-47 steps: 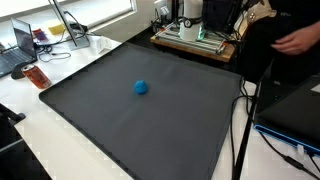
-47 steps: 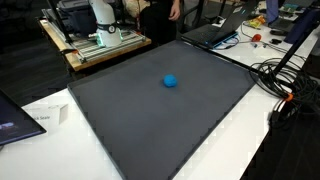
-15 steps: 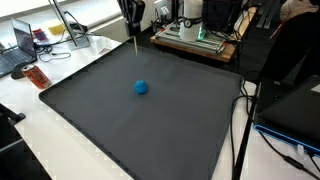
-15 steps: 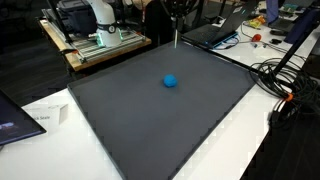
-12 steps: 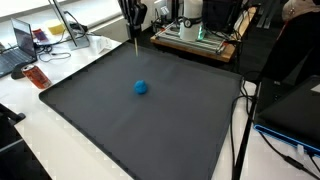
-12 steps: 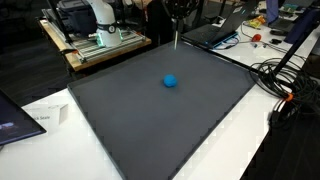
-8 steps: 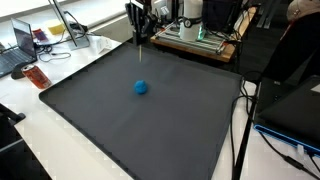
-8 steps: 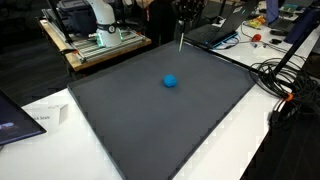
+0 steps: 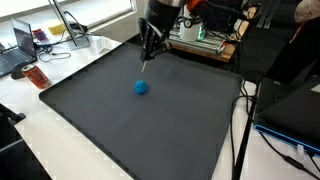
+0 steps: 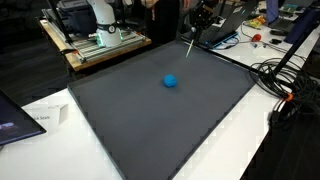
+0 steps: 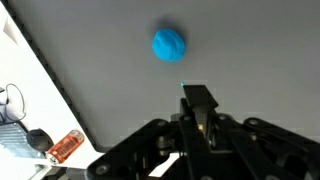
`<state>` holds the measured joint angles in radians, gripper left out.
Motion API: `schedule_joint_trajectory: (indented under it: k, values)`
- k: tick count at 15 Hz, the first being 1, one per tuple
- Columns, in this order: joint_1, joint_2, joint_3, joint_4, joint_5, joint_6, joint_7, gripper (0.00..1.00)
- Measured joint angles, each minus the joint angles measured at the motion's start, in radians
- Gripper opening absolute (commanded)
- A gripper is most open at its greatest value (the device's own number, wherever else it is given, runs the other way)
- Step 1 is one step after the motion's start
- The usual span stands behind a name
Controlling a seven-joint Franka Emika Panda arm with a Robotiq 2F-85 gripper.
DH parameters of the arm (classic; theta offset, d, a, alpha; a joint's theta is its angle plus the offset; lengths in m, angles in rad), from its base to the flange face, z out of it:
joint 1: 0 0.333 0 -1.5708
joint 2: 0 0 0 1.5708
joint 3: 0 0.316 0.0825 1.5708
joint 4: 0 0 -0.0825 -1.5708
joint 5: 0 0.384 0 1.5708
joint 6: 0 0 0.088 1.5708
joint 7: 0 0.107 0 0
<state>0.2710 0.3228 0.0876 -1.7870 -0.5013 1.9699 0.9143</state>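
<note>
A small blue ball lies near the middle of a dark grey mat. My gripper hangs over the mat's far part, shut on a thin pale stick that slants down toward the mat. In the wrist view the ball sits just ahead of the closed fingertips, and only the stick's tip pokes out past them. The stick's tip is short of the ball and does not touch it.
An orange can lies on the white table beside the mat's edge. A laptop and cables stand near it. White equipment on a wooden bench sits behind the mat. Cables run along one side.
The arm has come in over the mat's far edge and moved down toward the ball. The stick, hanging straight down before, now slants. The ball has not moved.
</note>
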Motion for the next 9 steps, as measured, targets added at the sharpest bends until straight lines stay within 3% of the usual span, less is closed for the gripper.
schedule_joint_trajectory:
  k: [9]
  values:
    - [0.141,0.331,-0.036,0.347,-0.109,-0.301,0.019,0.03]
